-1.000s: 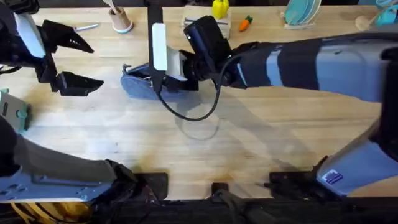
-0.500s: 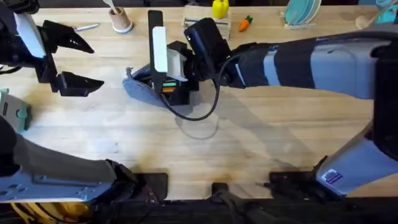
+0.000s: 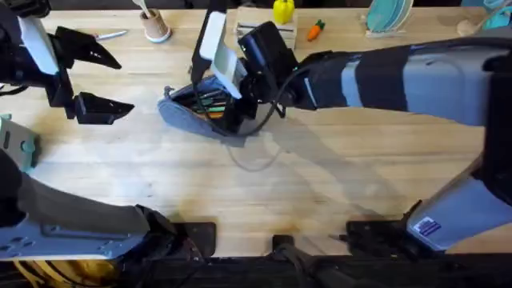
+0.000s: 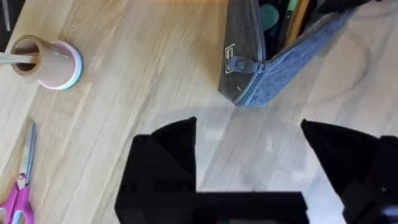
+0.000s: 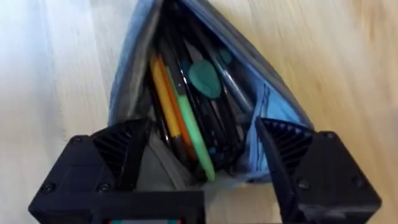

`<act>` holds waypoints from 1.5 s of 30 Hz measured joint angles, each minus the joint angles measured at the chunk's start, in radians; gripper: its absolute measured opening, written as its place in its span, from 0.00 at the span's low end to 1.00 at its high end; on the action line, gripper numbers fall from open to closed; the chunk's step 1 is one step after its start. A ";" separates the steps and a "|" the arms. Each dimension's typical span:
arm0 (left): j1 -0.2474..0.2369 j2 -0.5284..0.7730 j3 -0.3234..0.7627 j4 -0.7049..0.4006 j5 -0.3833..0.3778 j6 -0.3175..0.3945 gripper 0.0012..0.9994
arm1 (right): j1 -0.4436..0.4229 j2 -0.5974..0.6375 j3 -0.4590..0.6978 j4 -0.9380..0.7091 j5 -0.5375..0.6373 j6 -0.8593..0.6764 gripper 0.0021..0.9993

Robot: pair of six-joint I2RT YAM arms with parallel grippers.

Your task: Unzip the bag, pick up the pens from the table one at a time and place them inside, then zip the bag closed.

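So your right gripper [image 5: 202, 165] hangs spread wide over the unzipped bag [image 3: 182, 112] mid-table [image 3: 320, 184] — pens [image 5: 186, 118] inside, small label unreadable. Left gripper [image 4: 249, 155] sits open too — nothing held.

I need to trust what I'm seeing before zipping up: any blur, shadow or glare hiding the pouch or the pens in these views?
Overhead: the right arm casts a soft shadow across the table toward the bag, whose mouth is partly hidden behind the right gripper. Right wrist: slight motion blur, yet the pens read clearly inside. Left wrist: sharp, the zip pull plain; no strong glare.
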 joint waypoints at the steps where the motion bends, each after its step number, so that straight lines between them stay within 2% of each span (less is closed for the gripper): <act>1: 0.000 0.000 0.000 -0.001 0.000 0.000 0.99 | -0.003 -0.006 0.007 -0.024 0.003 0.045 0.99; 5: 0.000 0.000 0.000 -0.005 0.000 0.000 0.99 | -0.008 -0.041 0.107 -0.224 0.012 0.168 0.99; 11: 0.000 0.000 0.000 -0.005 0.000 0.000 0.99 | -0.013 -0.062 0.381 -0.604 0.020 0.338 0.99; 14: 0.000 0.000 0.000 -0.005 0.000 0.000 0.99 | -0.014 -0.069 0.486 -0.725 0.020 0.418 0.99; 21: 0.000 0.000 0.000 -0.005 0.000 0.000 0.99 | -0.014 -0.080 0.526 -0.747 0.020 0.597 0.99; 28: 0.000 0.000 0.000 -0.004 0.000 0.000 0.99 | -0.014 -0.051 0.526 -0.606 0.020 0.702 0.99; 33: 0.000 0.006 0.000 -0.004 0.000 0.000 0.99 | -0.013 0.031 0.555 -0.577 0.014 0.775 0.99; 41: 0.000 0.133 0.000 -0.003 0.026 0.059 0.99 | 0.019 0.213 0.734 -0.570 -0.011 0.831 0.99; 45: 0.000 0.172 0.000 0.007 0.045 0.083 0.99 | 0.046 0.276 0.794 -0.501 -0.019 0.875 0.99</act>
